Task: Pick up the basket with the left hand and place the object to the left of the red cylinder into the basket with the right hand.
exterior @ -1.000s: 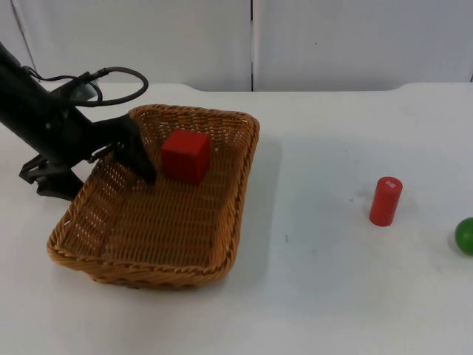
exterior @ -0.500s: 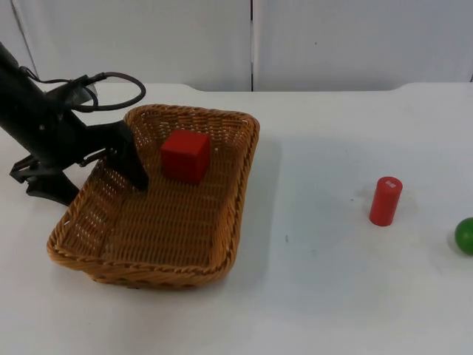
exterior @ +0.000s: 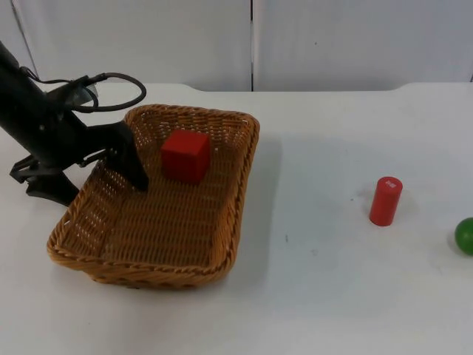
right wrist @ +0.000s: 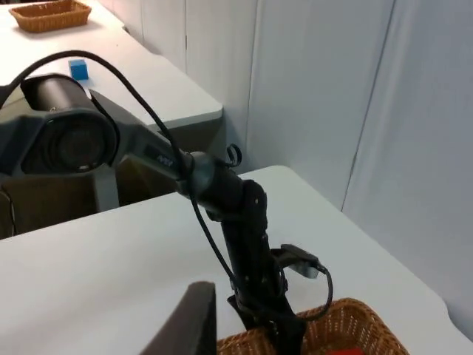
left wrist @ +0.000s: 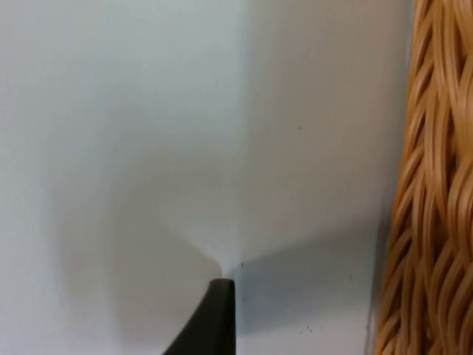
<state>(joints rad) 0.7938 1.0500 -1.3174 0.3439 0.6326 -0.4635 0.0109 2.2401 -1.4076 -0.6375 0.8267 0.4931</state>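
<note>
Bare table [exterior: 318,251] between basket [exterior: 222,259] and cylinder [exterior: 385,200]

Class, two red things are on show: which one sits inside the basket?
The red cube, lying in the wicker basket; the red cylinder stands on the bare table.

— What sits on the white table [exterior: 332,296]?
— A brown woven basket [exterior: 159,244] on the left. Far off to the right stands a red cylinder [exterior: 385,200]. A green ball [exterior: 465,235] lies just right of it, at the edge.
</note>
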